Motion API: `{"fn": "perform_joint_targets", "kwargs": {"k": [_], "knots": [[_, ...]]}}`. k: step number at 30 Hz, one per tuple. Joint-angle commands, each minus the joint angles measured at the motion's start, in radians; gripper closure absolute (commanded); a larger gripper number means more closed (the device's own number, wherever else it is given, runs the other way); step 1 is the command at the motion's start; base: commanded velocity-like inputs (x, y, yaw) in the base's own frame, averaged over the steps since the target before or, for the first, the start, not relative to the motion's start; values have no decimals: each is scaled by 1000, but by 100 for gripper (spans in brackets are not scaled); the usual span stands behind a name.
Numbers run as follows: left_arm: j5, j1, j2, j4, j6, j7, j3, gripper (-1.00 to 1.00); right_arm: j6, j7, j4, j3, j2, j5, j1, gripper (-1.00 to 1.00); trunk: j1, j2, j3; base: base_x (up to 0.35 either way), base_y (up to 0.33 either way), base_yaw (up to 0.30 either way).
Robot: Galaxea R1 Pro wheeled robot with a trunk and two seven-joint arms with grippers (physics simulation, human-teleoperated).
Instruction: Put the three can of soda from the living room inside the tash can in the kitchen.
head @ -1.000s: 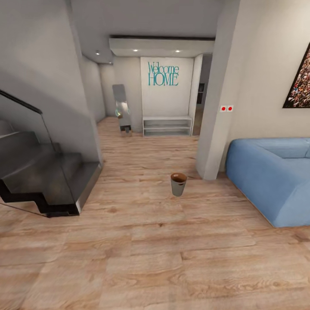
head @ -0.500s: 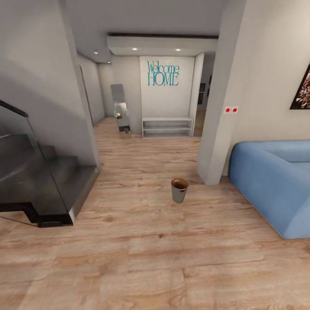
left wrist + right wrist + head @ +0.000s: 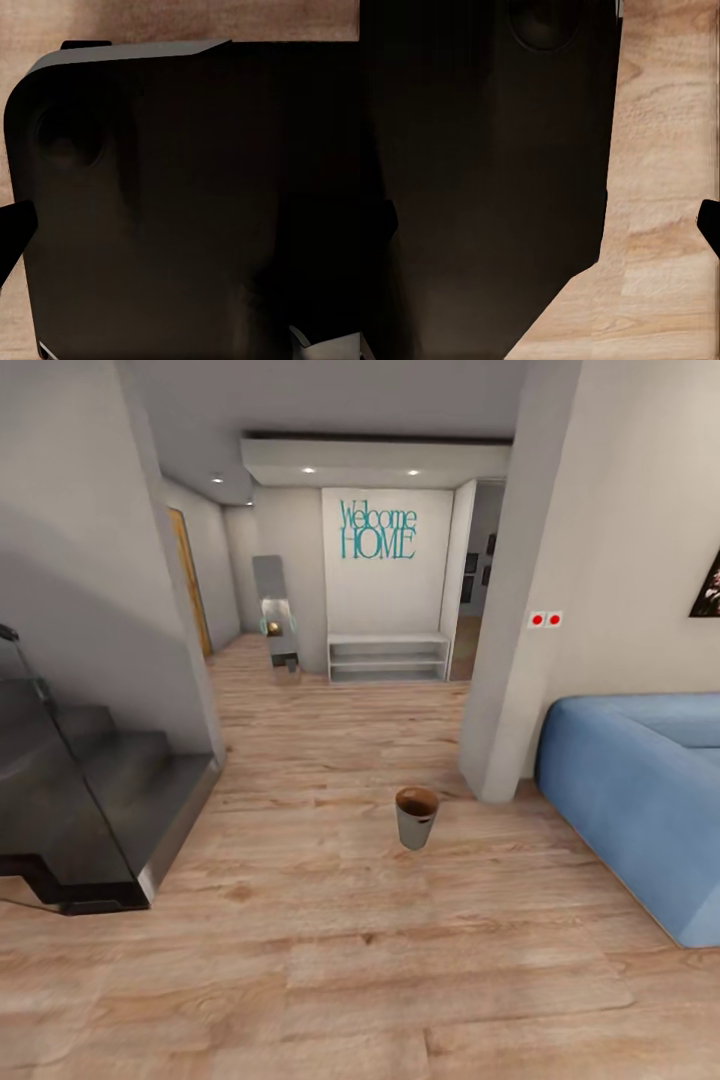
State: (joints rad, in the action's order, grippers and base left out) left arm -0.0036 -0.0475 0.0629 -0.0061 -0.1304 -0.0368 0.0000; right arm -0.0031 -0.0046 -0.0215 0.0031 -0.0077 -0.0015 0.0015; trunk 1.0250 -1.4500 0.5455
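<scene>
While fingers (image 3: 708, 225) peek as dark tips beside the robot's dark body (image 3: 487, 180), spread impossible to tell. Straight ahead on the wood floor (image 3: 330, 980): upright trash can (image 3: 416, 817), between staircase (image 3: 90, 800) and blue sofa (image 3: 640, 790), a little nearer the right arm.

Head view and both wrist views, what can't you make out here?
- Trash can inside: head view, too dark and small to tell contents.
- Blue sofa: cut off by the right edge.
- Wall picture: mostly cut off by the edge.
- Wrist views: dark robot body blocks most; gripper states unclear.
</scene>
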Motion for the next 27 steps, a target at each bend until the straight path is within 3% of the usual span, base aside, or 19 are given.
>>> {"fn": "perform_joint_targets", "kwargs": {"k": [1, 27], "knots": [[0, 0, 0, 0, 0, 0, 0, -100, 0, 0, 0, 0, 0, 0, 0, -100, 0, 0, 0, 343, -95, 0], [-1, 0, 0, 0, 0, 0, 0, -100, 0, 0, 0, 0, 0, 0, 0, -100, 0, 0, 0, 343, -101, 0]]}}
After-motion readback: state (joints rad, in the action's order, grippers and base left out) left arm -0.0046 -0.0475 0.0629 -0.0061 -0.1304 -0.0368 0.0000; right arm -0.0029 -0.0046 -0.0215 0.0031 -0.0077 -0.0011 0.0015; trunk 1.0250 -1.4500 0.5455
